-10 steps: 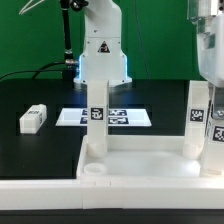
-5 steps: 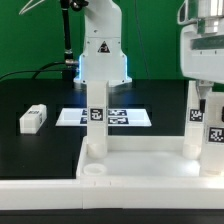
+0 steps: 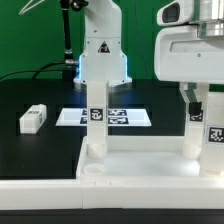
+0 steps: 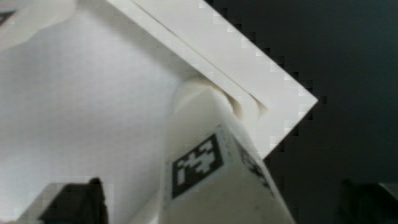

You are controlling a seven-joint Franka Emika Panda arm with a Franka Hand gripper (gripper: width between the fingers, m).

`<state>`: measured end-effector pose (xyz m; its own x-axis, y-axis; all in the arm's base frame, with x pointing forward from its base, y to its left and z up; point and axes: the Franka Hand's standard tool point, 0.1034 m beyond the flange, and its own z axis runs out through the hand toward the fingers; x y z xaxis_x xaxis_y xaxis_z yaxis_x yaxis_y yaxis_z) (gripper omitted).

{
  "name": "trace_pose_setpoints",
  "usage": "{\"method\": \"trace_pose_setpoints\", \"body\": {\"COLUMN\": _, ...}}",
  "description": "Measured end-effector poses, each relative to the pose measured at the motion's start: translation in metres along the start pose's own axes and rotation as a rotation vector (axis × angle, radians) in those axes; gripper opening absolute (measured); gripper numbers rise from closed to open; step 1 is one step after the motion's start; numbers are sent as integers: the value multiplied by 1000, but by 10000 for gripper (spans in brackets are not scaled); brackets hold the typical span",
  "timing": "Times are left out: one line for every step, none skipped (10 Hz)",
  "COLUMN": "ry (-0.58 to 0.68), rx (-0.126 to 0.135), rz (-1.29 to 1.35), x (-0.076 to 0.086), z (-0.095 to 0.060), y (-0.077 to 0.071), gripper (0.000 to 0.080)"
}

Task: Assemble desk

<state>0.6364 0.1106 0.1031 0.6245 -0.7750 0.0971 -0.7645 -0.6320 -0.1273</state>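
The white tabletop (image 3: 140,165) lies at the front with its rim up. Three white tagged legs stand upright in its corner sockets: one on the exterior view's left (image 3: 97,120) and two on its right (image 3: 193,128) (image 3: 213,140). My gripper (image 3: 205,96) hangs open just above the rightmost leg. In the wrist view that leg (image 4: 217,150) rises from its socket in the tabletop's corner (image 4: 107,110), between my dark fingertips (image 4: 71,203), which stand apart from it. A loose leg (image 3: 33,118) lies on the black table.
The marker board (image 3: 125,117) lies flat behind the tabletop. The arm's white base (image 3: 102,55) stands behind it. An empty round socket (image 3: 94,171) shows at the tabletop's near corner on the exterior view's left.
My gripper has opened and let go of the rightmost leg. The leg stays upright in its socket.
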Motion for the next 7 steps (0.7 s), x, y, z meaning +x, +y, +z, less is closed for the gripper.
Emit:
{"method": "trace_pose_setpoints", "body": {"ry": -8, "rx": -14, "rz": -248, "x": 4, "z": -5, "y": -3, "gripper": 649}}
{"method": "trace_pose_setpoints", "body": {"ry": -3, "rx": -1, "rz": -404, "x": 16, "z": -10, "y": -6, "gripper": 649}}
{"method": "trace_pose_setpoints", "body": {"ry": -4, "rx": -7, "rz": -408, "x": 14, "z": -8, "y": -5, "gripper": 649}}
{"method": "trace_pose_setpoints", "body": {"ry": -4, "rx": -7, "rz": -388, "x": 14, "z": -8, "y": -5, "gripper": 637}}
{"method": "trace_pose_setpoints", "body": {"ry": -4, "rx": -7, "rz": -375, "x": 15, "z": -8, "y": -4, "gripper": 637}}
{"method": "trace_pose_setpoints", "body": {"ry": -5, "rx": -6, "rz": -322, "x": 14, "z": -8, "y": -4, "gripper": 464}}
{"method": "trace_pose_setpoints", "body": {"ry": -5, "rx": -8, "rz": -226, "x": 14, "z": -7, "y": -4, "gripper": 285}}
